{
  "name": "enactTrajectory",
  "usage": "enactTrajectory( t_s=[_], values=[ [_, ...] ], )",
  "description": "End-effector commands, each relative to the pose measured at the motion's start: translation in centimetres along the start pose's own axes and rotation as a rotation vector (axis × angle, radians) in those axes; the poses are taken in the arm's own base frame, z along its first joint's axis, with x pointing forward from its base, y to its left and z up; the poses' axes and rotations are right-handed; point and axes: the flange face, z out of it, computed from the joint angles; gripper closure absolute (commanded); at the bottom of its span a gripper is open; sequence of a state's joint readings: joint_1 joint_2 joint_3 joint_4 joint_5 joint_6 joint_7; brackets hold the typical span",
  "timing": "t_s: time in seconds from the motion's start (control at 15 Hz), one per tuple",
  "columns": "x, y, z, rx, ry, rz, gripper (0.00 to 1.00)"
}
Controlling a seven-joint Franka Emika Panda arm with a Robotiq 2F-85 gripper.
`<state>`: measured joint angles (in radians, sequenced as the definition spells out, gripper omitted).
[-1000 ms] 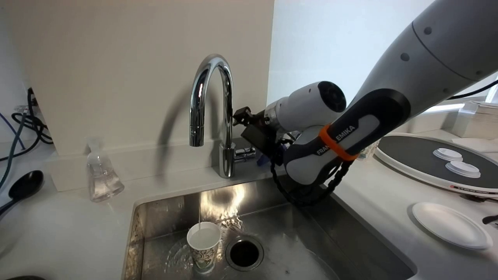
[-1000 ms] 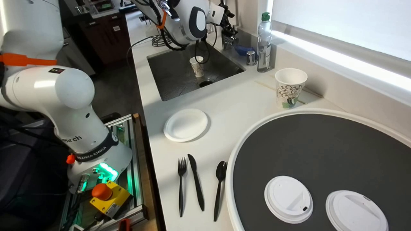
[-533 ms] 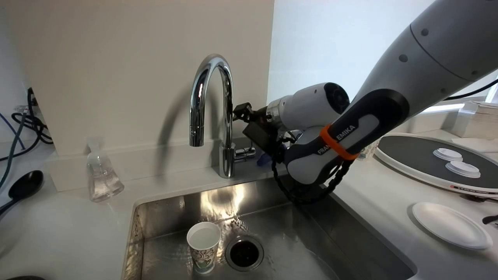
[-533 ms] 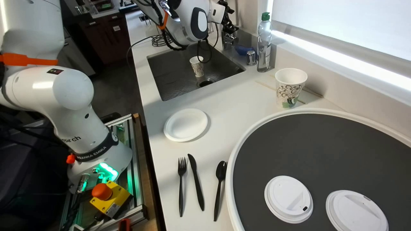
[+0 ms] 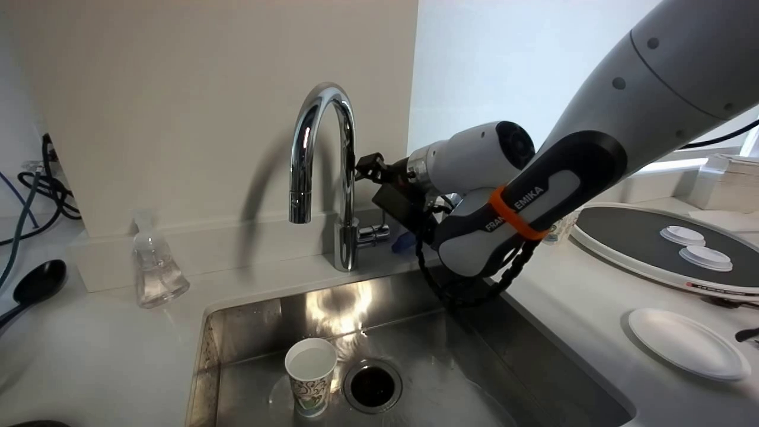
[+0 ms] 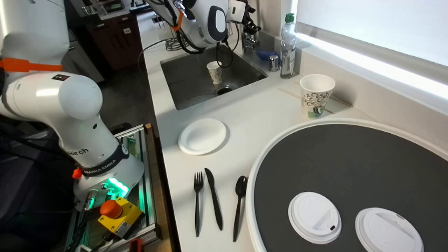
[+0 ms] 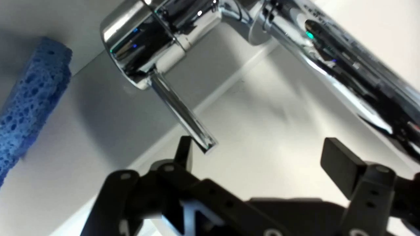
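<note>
Hovering beside the faucet point(image 5: 346, 154), the tool point(image 7: 257, 150) is showing spread fingers and is pinching nothing; one finger is sitting just beside the tip of the lever point(image 7: 182, 113), which is jutting from the faucet's side, though contact is looking unclear. Doing this well is probably calling for slow, light pressure from that finger alone, following the lever's swing, while giving the other finger room from the faucet's neck point(image 7: 344, 62). Beneath the faucet, a paper cup point(image 5: 311, 382) is standing in the sink point(image 5: 439, 356).
</note>
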<state>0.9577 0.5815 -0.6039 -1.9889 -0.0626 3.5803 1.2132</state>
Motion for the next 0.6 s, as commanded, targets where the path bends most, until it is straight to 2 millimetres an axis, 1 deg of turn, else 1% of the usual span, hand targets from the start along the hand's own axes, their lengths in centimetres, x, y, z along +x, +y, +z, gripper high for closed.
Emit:
enactTrajectory(
  t_s=[0.0, 0.33, 0.53],
  values=[
    [0.9, -0.9, -1.0, -0.035, 0.016, -0.062, 0.0],
    [2.6, -0.9, -2.0, -0.144, 0.019, -0.162, 0.0],
    [3.7, -0.9, -3.1, -0.217, 0.007, -0.214, 0.0]
  ],
)
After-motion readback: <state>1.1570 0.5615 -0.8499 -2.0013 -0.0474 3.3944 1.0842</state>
